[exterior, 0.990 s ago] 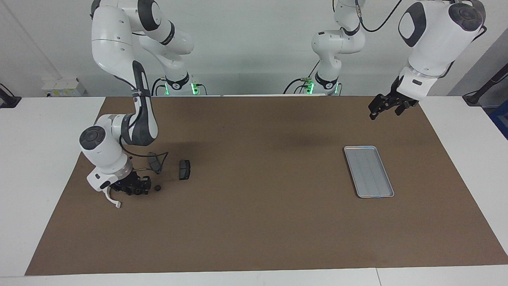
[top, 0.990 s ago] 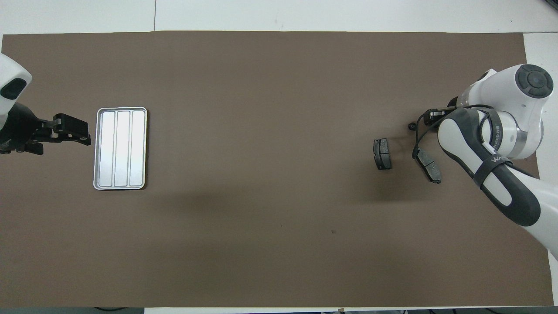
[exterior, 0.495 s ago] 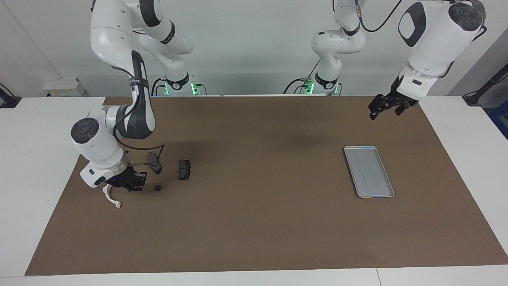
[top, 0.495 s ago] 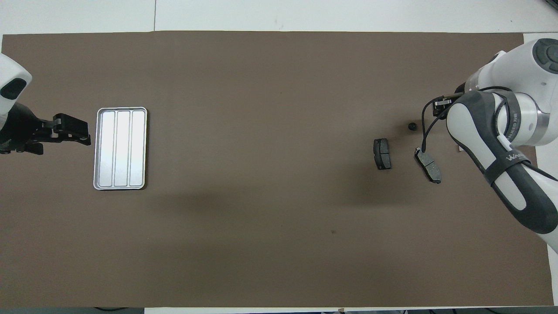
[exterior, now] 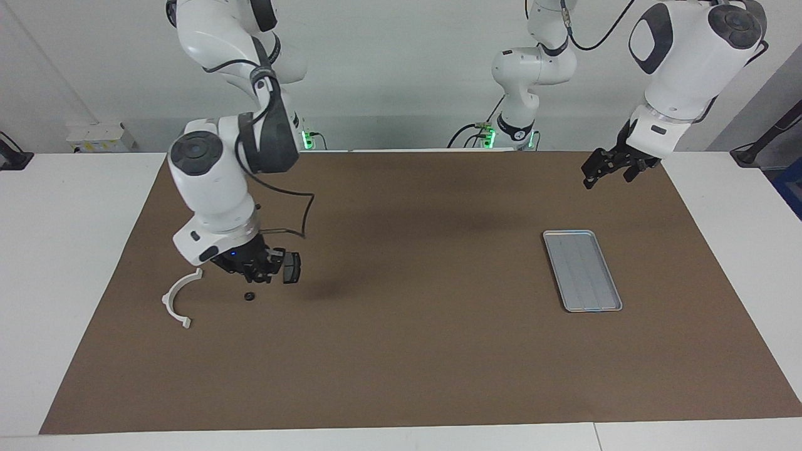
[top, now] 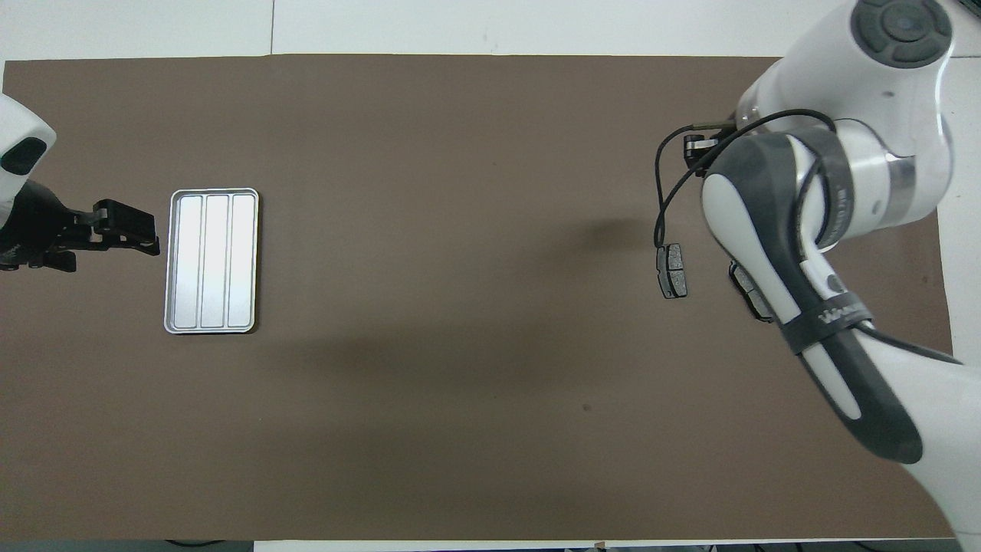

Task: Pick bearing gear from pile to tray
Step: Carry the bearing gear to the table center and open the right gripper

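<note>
- Zero parts lie in the tray [exterior: 567, 233], at centre-right of the facing view; its ribbed floor shows bare in both views.
- One black ring [exterior: 249, 296] lies on the mat at lower left of the facing view, between the white bracket [exterior: 166, 302] and a brake pad [exterior: 291, 267]. A second pad [top: 755, 299] shows only in part, under the arm at the right of the overhead view.
- Right gripper [exterior: 260, 272] hangs in the air over the pile, just above the ring. Its fingers stand partly closed, most likely on an object; I cannot tell whether they carry a ring.
- Left gripper [exterior: 604, 166] waits in the air at upper right of the facing view, near the tray's end of the mat. Its fingers are open.
- Judgement: the task is early. At best a pick is made; carry and drop remain.
- Against one second ago: the right gripper was down at the mat beside the bracket and ring. It now sits higher and closer to frame centre. The bracket is uncovered. The ring, pads, tray and left arm keep their places.
</note>
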Robot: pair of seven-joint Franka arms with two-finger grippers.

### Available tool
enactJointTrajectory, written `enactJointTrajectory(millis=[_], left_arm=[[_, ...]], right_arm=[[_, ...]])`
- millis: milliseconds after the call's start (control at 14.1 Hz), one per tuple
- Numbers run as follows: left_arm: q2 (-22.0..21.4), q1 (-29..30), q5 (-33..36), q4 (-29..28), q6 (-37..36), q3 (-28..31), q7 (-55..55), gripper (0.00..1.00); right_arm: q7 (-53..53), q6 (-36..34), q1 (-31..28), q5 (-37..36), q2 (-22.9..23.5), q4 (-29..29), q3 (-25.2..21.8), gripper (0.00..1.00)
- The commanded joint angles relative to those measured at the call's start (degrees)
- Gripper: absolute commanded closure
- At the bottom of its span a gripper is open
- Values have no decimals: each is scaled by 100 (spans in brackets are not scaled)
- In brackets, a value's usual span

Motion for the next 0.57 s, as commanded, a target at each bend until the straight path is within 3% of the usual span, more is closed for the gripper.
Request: enactJointTrajectory(millis=[0,212,495], left_arm=[[-42,27,74,23,-1,-20,34,0],[-33,27,74,23,-1,-20,34,0],[-42,27,74,23,-1,-20,34,0]], right_arm=[[1204,-102,651,-185,147,274,-2,100],[2735,-49,1390,-141,112,204,51,100],[3625,643,1901,0,164,-190,60,100]])
